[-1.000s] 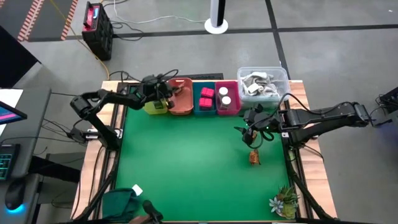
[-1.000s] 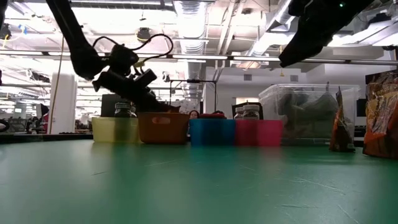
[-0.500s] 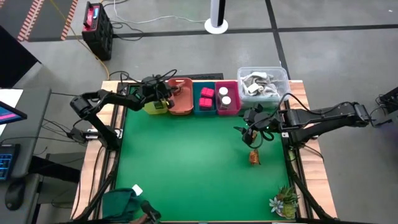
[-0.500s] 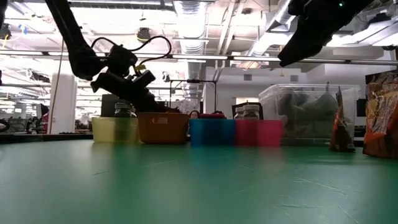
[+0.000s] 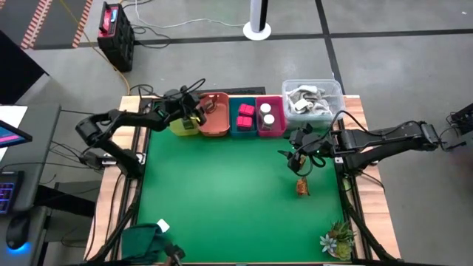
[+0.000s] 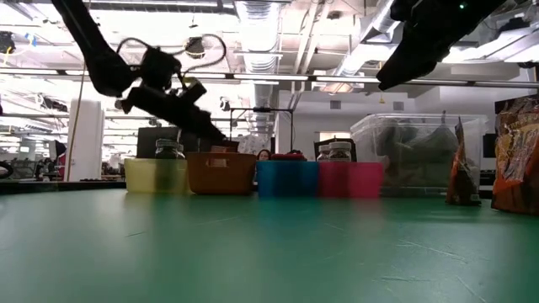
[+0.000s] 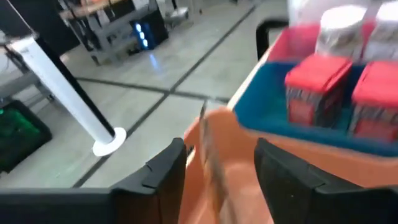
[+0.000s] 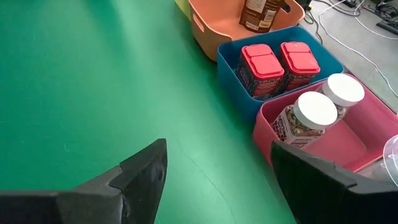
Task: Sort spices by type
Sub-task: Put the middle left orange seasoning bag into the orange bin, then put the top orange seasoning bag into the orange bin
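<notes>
My left gripper [image 5: 198, 111] hangs open over the orange bin [image 5: 216, 123] at the table's far edge, touching nothing; in the left wrist view [image 7: 221, 168] its fingers stand apart above the bin. A brown-orange pouch [image 8: 258, 12] stands in that bin. The yellow bin [image 5: 182, 127] holds a dark green jar [image 6: 168, 150]. The blue bin [image 5: 244, 127] holds two pink-red packets [image 8: 277, 62]. The pink bin [image 5: 271, 130] holds two white-capped jars [image 8: 314, 112]. My right gripper [image 5: 295, 157] is open and empty above the mat [image 8: 217, 180]. Another brown-orange pouch [image 5: 301, 187] stands on the mat, nearer than it.
A clear tub [image 5: 312, 97] of white-grey things stands at the far right, beside the pink bin. A small spiky green plant [image 5: 338, 240] sits at the near right corner. A green cloth thing [image 5: 144, 240] lies at the near left corner. The green mat [image 5: 222, 192] is bare in the middle.
My left gripper has risen from the orange bin and drawn back a little toward the table's left edge. The bins and the pouch on the mat have stayed where they were.
</notes>
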